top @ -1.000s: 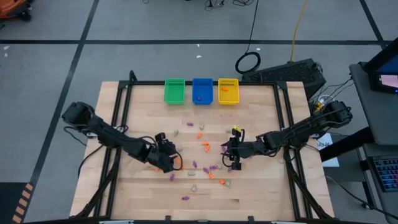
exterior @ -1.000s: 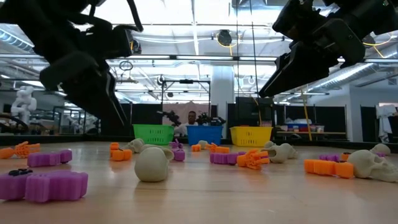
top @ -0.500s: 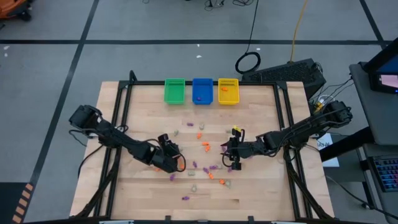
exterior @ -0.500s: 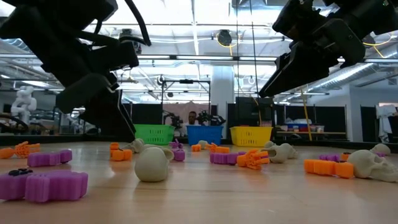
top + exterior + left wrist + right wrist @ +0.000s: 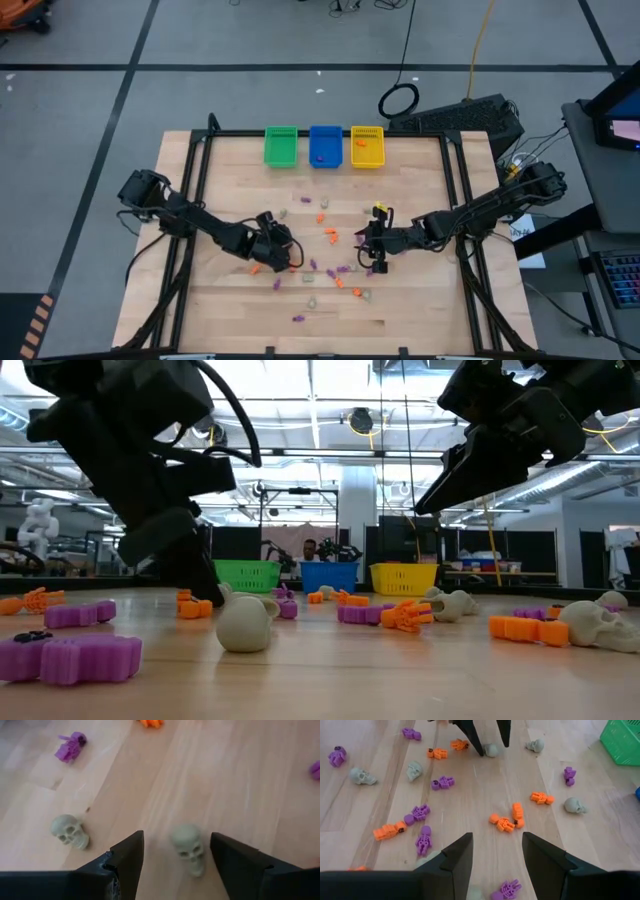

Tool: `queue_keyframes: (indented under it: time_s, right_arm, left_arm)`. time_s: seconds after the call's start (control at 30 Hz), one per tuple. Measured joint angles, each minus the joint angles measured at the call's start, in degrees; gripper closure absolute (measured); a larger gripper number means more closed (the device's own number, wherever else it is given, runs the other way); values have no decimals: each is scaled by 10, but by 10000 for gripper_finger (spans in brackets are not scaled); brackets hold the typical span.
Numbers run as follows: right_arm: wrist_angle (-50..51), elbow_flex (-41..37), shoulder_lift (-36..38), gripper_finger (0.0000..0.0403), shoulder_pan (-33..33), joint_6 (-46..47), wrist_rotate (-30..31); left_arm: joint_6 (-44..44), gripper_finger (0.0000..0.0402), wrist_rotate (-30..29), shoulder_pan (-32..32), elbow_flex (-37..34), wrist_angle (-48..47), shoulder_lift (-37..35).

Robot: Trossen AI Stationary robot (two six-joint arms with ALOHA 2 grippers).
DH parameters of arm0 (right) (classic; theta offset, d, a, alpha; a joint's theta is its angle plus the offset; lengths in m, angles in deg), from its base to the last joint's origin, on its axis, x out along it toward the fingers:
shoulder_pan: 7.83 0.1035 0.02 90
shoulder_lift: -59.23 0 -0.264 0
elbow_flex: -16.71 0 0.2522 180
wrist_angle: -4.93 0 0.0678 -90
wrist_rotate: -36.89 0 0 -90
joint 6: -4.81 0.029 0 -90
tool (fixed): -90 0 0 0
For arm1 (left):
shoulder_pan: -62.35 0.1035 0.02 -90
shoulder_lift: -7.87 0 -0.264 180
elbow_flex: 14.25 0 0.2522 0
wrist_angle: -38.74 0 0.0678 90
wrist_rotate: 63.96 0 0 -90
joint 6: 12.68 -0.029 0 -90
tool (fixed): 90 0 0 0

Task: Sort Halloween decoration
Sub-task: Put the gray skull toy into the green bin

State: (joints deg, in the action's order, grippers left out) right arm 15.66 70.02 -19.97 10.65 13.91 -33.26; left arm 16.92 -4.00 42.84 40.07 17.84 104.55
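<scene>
While my left gripper (image 5: 172, 857) straddles a pale skull (image 5: 188, 847), fingers spread; right gripper (image 5: 495, 852) spread, holding nothing, above scattered trinkets (image 5: 506, 822)

Left arm reaches in from the left edge, elbow bent, left gripper (image 5: 284, 249) low over the counter, fingers (image 5: 127, 857) spread apart, empty. Right arm stretches in from the right, right gripper (image 5: 372, 250) hovering mid-counter, fingers apart, also empty

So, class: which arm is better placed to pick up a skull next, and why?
Left. The left gripper has its open fingers either side of a pale skull. The right gripper hovers over scattered trinkets.
</scene>
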Motion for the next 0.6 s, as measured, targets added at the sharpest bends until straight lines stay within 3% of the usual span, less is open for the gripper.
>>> queue_keyframes:
  time_s: [0.17,0.6]
  right_arm:
    - [-2,0,0,243,0,-4,-1]
    - [-2,0,0,243,0,-4,-2]
  left_arm:
    - [0,185,5,0,0,11,4]
    - [-19,329,15,-1,0,15,4]
